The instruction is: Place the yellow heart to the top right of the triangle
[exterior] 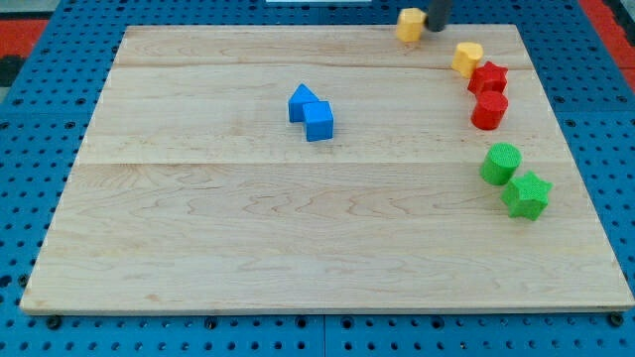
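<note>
Yellow heart (468, 58) lies near the board's top right corner, touching a red star (488, 76). My tip (436, 24), a bare rod with no jaws, presses another yellow block (410, 24) at the top edge, up-left of the heart. The blue triangle (302, 100) sits slightly left of and above the board's centre, beside a blue cube (318, 121).

We view a lab bench: a wooden board (298, 208) rests on a blue perforated mounting plate (30, 99), with small coloured test blocks (311, 113) laid out for robot pushing trials.
</note>
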Robot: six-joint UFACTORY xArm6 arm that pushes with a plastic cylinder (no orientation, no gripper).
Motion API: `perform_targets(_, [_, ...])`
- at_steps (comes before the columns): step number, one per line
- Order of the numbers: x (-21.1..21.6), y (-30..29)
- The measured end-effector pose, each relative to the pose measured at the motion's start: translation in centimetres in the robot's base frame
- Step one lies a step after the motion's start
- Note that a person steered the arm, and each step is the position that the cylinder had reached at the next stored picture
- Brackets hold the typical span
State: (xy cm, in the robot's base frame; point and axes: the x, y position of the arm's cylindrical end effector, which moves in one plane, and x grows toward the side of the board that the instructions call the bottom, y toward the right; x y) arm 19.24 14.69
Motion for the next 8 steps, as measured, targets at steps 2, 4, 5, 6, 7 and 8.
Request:
perform_targets(2, [6.5,-7.8])
perform_targets(4, [2.3,2.0])
perform_targets(5, [-0.1,8.0])
perform_targets(6, [5.6,16.9])
perform_targets(7, [5.4,8.8])
perform_targets(8, [6.2,4.9])
